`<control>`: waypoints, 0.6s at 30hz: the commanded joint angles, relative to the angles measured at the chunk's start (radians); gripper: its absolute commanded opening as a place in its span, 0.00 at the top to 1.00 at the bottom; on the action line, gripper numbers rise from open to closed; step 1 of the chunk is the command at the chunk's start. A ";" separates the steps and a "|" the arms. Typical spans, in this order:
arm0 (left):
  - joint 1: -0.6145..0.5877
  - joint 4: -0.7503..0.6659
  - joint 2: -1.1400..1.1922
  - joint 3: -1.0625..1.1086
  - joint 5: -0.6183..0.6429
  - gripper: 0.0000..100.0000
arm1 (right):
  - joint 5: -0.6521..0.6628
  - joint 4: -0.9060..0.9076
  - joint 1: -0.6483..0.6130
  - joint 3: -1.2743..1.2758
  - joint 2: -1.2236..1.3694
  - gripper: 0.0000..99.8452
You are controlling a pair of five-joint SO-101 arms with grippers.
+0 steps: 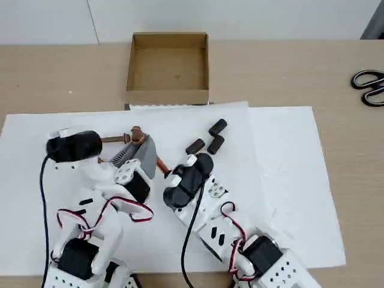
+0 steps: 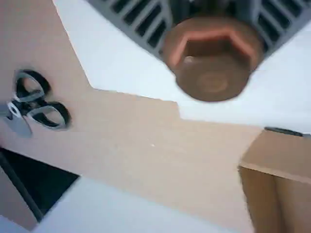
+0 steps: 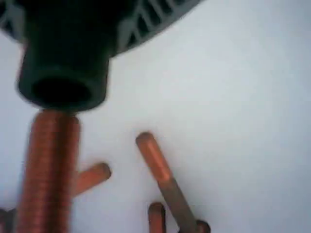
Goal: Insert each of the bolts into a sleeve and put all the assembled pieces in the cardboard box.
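- Light wooden counter point(image 1: 288, 66) is seen from above, with a white paper sheet point(image 1: 282, 180) laid over its near part.
- At the left, a copper bolt point(image 2: 211, 58) is pinched in the left pincer point(image 1: 143, 153), its hexagonal head turned towards the wrist camera.
- Insertion is judged to be the step in hand: the bolt's threaded shaft is lined up at the mouth of a black sleeve point(image 3: 63, 68) clamped in the right pincer point(image 1: 175, 173). Whether the tip has entered cannot be told.
- Next, the shaft would have to be pushed straight along the sleeve's axis; a slight tilt could catch the thread on the rim.
- Loose bolts point(image 3: 154, 158) lie on the sheet beneath the pair and could be knocked if either pincer is lowered.
- The cardboard box point(image 1: 170, 96) stands open just beyond the sheet.
- Three spare sleeves point(image 1: 215, 144) lie near the right pincer.
- Scissors point(image 1: 369, 87) lie far right, well apart from the work.
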 commanded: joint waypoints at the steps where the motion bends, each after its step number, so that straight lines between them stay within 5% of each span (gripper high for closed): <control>1: 0.026 -0.005 -0.012 -0.056 0.003 0.99 | 0.008 -0.028 -0.008 -0.008 -0.015 1.00; 18: 0.025 0.002 -0.011 -0.048 0.000 0.99 | 0.012 -0.028 -0.008 -0.040 -0.016 1.00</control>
